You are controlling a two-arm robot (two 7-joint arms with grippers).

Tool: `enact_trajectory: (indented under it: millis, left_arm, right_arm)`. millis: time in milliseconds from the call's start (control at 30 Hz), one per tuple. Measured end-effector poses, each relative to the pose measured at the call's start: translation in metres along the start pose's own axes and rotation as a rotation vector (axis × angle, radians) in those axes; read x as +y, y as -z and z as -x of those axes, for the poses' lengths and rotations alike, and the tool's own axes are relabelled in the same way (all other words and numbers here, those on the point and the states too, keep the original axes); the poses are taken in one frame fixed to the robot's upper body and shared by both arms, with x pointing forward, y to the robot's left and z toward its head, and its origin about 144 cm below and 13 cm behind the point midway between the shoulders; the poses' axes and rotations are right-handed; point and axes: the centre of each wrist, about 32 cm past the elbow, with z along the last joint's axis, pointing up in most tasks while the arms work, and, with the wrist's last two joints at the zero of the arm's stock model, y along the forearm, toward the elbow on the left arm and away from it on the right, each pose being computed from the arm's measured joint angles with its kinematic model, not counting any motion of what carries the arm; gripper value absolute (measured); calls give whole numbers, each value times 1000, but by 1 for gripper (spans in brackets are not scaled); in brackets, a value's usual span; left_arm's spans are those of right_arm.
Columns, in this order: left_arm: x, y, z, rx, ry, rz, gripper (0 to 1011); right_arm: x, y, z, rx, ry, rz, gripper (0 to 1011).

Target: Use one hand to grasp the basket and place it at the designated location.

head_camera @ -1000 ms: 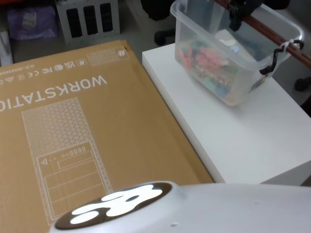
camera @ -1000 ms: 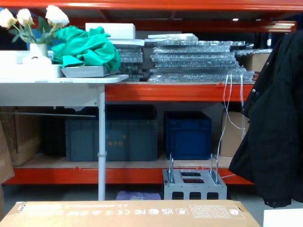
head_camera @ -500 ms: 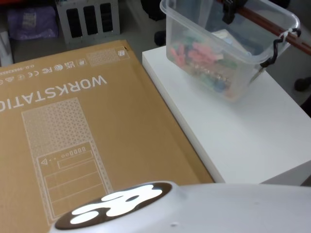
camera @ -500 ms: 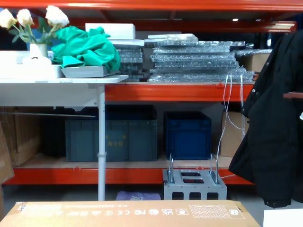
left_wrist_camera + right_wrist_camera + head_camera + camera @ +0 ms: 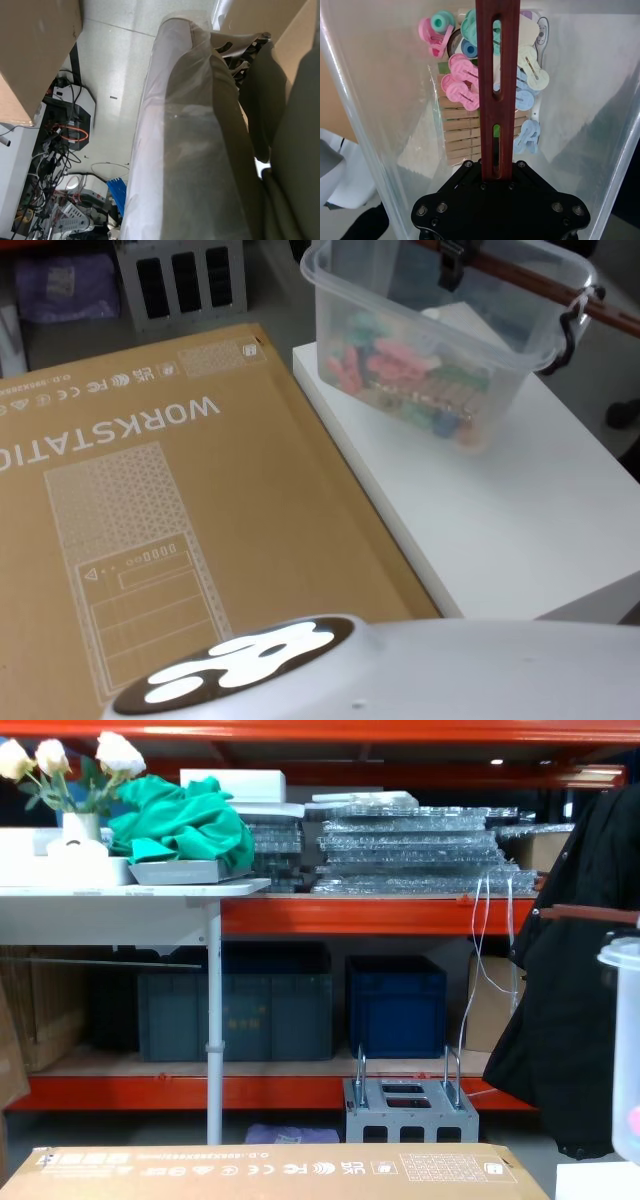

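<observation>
The basket (image 5: pixel 430 350) is a translucent tub holding colourful clothes pegs (image 5: pixel 400 365). It hangs tilted just above the far end of the white table (image 5: pixel 520 520). My right gripper (image 5: pixel 452 258) is shut on the red-brown handle (image 5: pixel 530 285) at the top of the head view. In the right wrist view, the handle (image 5: pixel 495 75) runs straight into my right gripper (image 5: pixel 494 167), with pastel and wooden pegs (image 5: pixel 465 95) below it. The basket's rim (image 5: pixel 622 955) and handle (image 5: pixel 585 912) enter the chest view at the right edge.
A large flat cardboard box (image 5: pixel 150 490) printed WORKSTATION lies left of the white table. Behind stand red shelving (image 5: pixel 380 915), dark blue crates (image 5: pixel 395 1005), a grey rack (image 5: pixel 410 1110), a black coat (image 5: pixel 580 1020) and a white side table (image 5: pixel 130 905).
The basket has travelled left along the table's far end with my right gripper holding its handle. Its rim and handle have come into the chest view at the right.
</observation>
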Motion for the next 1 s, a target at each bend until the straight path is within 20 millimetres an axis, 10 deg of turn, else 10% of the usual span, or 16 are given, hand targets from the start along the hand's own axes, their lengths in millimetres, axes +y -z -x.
enact_trajectory:
  millis: [1000]
  left_arm:
    - [0,0,0,0,0,0,0]
  right_arm:
    - [-2,-90,-17,-489,-12,5,1]
